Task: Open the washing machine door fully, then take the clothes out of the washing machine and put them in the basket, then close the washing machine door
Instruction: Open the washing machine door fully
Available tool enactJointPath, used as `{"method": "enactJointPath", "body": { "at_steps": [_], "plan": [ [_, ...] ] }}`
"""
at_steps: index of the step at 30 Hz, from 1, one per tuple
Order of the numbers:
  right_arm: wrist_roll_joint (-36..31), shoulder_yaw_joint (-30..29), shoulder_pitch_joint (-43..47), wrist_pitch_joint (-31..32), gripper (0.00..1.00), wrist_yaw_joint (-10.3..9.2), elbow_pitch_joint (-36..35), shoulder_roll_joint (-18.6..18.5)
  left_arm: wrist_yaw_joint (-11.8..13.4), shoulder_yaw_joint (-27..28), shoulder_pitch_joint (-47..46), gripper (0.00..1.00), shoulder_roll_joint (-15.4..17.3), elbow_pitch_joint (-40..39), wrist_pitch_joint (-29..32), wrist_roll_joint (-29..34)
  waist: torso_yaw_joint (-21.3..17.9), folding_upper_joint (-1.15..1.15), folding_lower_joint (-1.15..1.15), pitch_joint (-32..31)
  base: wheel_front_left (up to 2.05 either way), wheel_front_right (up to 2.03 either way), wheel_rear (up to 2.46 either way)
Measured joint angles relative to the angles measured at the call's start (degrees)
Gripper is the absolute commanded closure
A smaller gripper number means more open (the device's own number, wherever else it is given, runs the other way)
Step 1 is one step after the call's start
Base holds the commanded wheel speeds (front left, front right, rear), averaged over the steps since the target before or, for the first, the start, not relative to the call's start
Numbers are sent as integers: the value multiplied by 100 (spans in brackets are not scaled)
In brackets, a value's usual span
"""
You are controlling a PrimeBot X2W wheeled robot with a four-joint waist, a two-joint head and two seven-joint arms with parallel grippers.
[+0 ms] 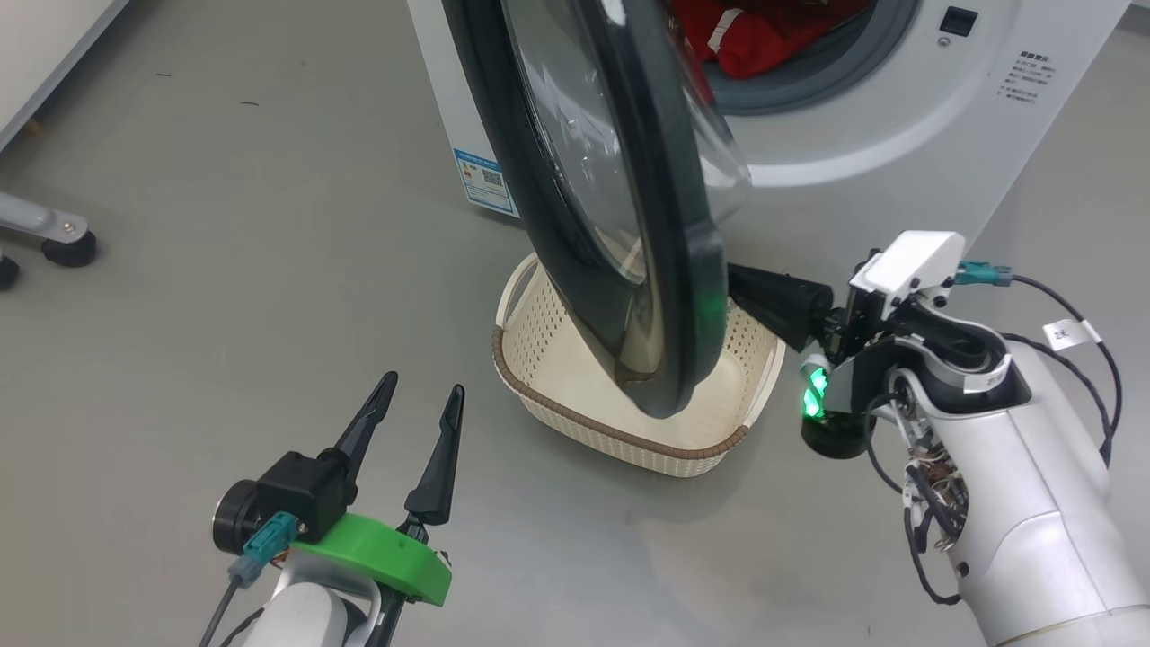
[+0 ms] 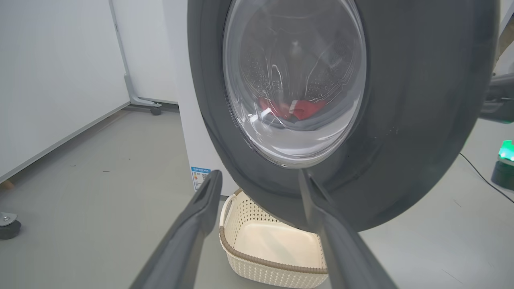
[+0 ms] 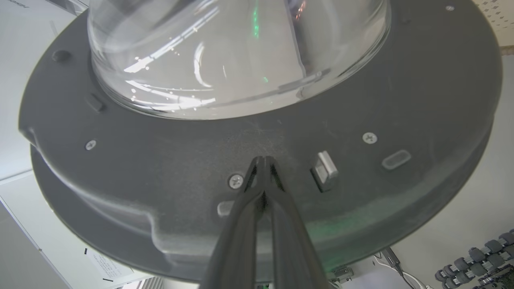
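left fingers (image 2: 192, 230) spread wide, empty, facing door (image 1: 683, 270) front. right fingers (image 3: 241, 241) pinched together, tips at door's inner rim. door part-open above basket (image 1: 629, 440). clothes (image 1: 755, 36) inside washing machine (image 1: 898, 135).

Basket (image 1: 620, 445) partly behind door (image 1: 669, 225)

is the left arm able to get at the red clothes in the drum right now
Probably not yet: the washing machine door stands partly open between the open left gripper and the clothes, which its wrist camera sees through the door glass. The door would need swinging wider first.
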Motion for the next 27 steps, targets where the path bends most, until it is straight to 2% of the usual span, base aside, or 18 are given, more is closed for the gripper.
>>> {"method": "enactJointPath", "body": {
  "at_steps": [9, 27],
  "plan": [
    [364, 715, 80, -151, 100, -1, -252, -5, 0, -10, 33, 0, 0, -8, 0, 30, 81, 0, 0, 1, 0, 0, 0],
    [791, 1591, 148, -643, 100, -7, -548, -5, 0, -43, 57, 0, 0, -46, 0, 44, 157, 0, 0, 16, 0, 0, 0]
  ]
}}
